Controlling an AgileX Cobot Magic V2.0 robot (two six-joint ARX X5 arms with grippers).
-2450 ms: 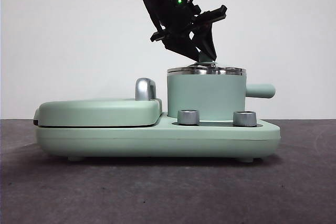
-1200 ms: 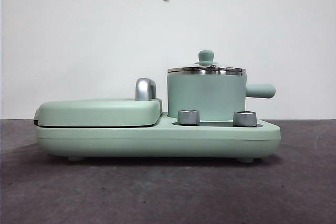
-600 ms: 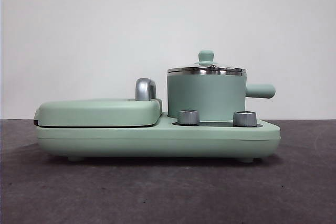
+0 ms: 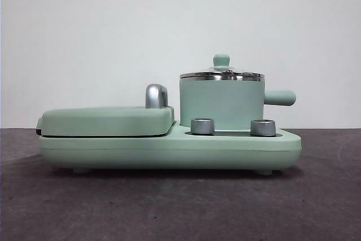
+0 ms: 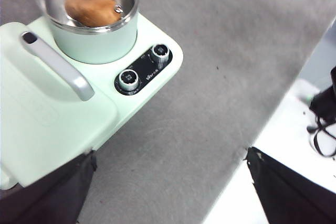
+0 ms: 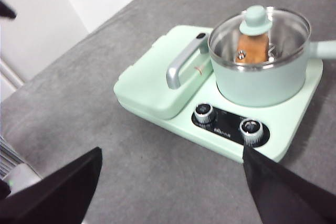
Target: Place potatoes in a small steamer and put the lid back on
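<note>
The arm that was leaning over the small steamer [image 4: 221, 103] two seconds ago is now gone from the front view, leaving the lid [image 4: 221, 74] sitting level on the steel rim, so the task is looking finished. Both hands are hanging well away from the steamer, the left hand [image 5: 168, 192] and right hand [image 6: 173, 192] spread wide, holding nothing. The potato [image 5: 92, 10] is lying inside the steamer, showing through the glass.

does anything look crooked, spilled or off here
Nothing stands out. The lid sits level on the small steamer, the potato lies inside under the glass, and the grill plate is closed. Nothing is spilled.
</note>
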